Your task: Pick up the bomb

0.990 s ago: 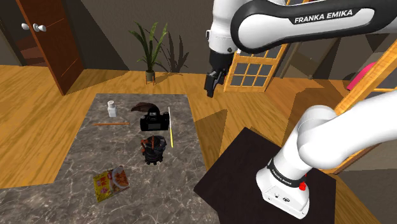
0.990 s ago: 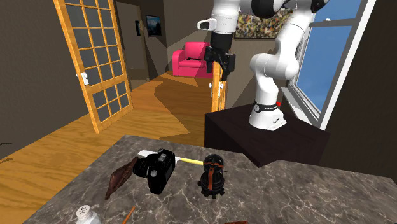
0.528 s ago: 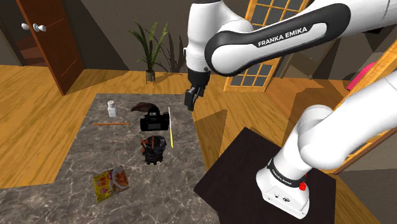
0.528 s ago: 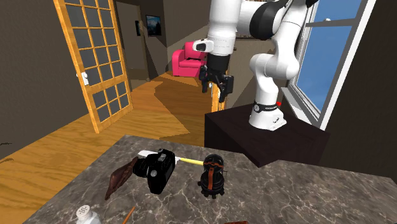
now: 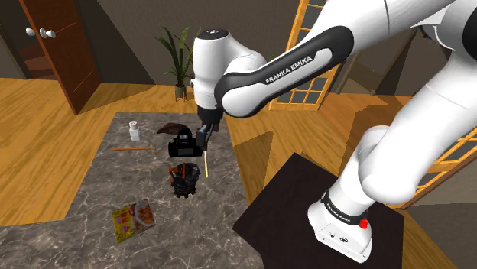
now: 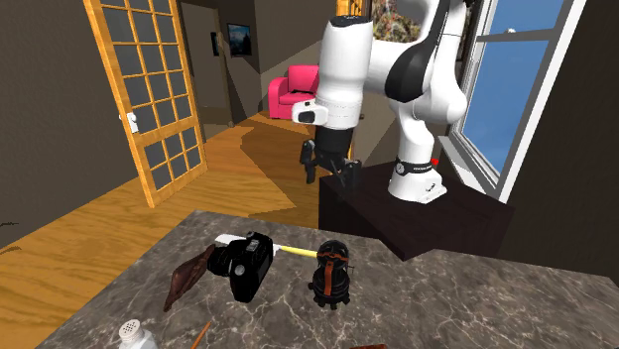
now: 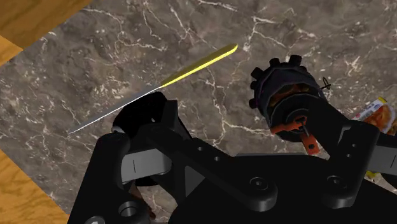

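Above the bomb [image 5: 183, 181] and well apart from it, your gripper [image 5: 202, 139] hangs spread and empty; descent, grasp and lift are not yet done.

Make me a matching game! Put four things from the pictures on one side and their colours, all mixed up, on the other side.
Things:
1. bomb
2. shaker
3. armchair
4. plant

Colours:
A. pink
B. white
C. green
D. black with orange bits

Pairs: 1-D, 2-B, 3-A, 4-C
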Available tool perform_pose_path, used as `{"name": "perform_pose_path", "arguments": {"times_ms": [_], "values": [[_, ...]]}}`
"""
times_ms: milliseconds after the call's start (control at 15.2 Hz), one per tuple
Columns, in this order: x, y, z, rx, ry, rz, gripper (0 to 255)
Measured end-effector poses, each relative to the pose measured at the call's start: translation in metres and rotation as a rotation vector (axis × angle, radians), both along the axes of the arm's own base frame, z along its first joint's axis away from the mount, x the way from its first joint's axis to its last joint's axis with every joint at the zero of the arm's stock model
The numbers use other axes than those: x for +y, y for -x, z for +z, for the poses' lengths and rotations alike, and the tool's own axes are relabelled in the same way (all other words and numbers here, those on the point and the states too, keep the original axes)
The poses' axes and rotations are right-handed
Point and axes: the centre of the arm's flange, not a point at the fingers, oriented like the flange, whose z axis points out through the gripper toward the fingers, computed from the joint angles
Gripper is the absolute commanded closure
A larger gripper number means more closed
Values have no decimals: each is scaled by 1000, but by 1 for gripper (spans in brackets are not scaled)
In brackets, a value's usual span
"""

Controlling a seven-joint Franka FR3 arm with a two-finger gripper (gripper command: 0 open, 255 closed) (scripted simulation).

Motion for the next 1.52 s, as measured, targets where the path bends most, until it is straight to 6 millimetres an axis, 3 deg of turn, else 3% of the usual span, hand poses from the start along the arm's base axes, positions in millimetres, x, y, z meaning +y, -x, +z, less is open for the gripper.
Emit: {"name": "perform_pose_path", "arguments": {"times_ms": [660, 1188, 1254, 1518], "values": [[88, -42, -81, -10, -29, 141, 0], [94, -46, -125, -11, -32, 154, 0], [94, -46, -127, -11, -32, 154, 255], [94, -47, -128, -13, -33, 155, 255]]}}
